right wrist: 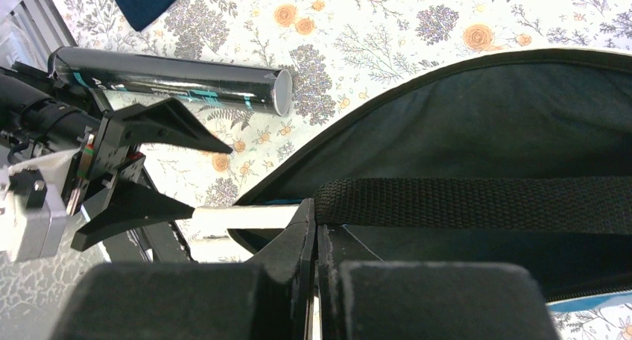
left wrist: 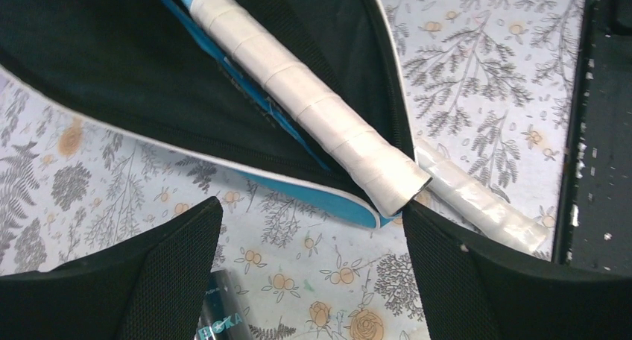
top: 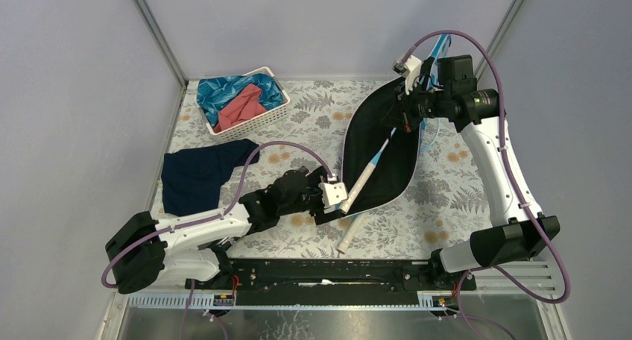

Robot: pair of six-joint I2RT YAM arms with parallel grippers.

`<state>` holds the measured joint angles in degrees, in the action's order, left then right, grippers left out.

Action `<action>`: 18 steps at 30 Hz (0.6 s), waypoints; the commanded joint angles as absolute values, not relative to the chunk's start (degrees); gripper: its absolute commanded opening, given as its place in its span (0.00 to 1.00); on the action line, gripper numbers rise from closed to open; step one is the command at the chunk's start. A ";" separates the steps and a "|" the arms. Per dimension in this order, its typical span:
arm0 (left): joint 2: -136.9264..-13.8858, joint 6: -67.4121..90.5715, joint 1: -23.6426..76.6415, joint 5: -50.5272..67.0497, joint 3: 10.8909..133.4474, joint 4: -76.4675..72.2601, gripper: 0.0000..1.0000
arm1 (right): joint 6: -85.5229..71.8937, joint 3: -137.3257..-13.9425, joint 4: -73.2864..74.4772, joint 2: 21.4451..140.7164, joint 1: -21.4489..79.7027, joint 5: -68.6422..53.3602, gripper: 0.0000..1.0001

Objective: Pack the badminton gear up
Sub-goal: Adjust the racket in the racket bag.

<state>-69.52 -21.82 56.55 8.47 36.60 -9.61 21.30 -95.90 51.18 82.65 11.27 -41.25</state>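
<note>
The racket bag (top: 384, 142) lies unzipped on the table with its black lining showing. My right gripper (top: 408, 94) is shut on the bag's black strap and holds it up. One racket's white handle (left wrist: 313, 109) sticks out of the bag's near end. A second white handle (left wrist: 477, 202) rests on the table just outside it. My left gripper (left wrist: 309, 221) hovers open at the bag's near tip, with nothing between its fingers. The black tube (right wrist: 171, 86) lies on the table under the left arm.
A navy cloth (top: 197, 176) lies at the left of the table. A white basket (top: 242, 101) with blue and red cloths stands at the back left. The black base rail (top: 335, 273) runs along the near edge.
</note>
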 commanded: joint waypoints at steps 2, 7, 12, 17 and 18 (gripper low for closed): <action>-70.08 -20.77 54.62 -1.53 35.95 -23.43 0.93 | 22.69 -99.36 56.47 82.94 11.78 -46.00 0.00; -72.90 -21.91 54.59 -2.76 36.94 -24.02 0.93 | 20.03 -101.17 57.15 84.56 11.78 -44.28 0.00; -74.92 -23.16 54.60 -2.29 38.05 -23.70 0.94 | 17.84 -102.57 57.76 86.18 11.61 -41.58 0.00; -76.47 -26.08 54.63 -1.69 39.12 -22.03 0.95 | 16.31 -104.59 58.54 87.87 11.69 -40.00 0.00; -76.40 -26.43 54.61 -1.89 39.11 -21.86 0.95 | 16.53 -105.26 59.06 88.22 11.65 -39.76 0.00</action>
<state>-76.01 -23.44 55.18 0.56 36.34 -14.50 18.55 -101.21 55.29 87.55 11.14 -38.57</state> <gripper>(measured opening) 0.950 0.014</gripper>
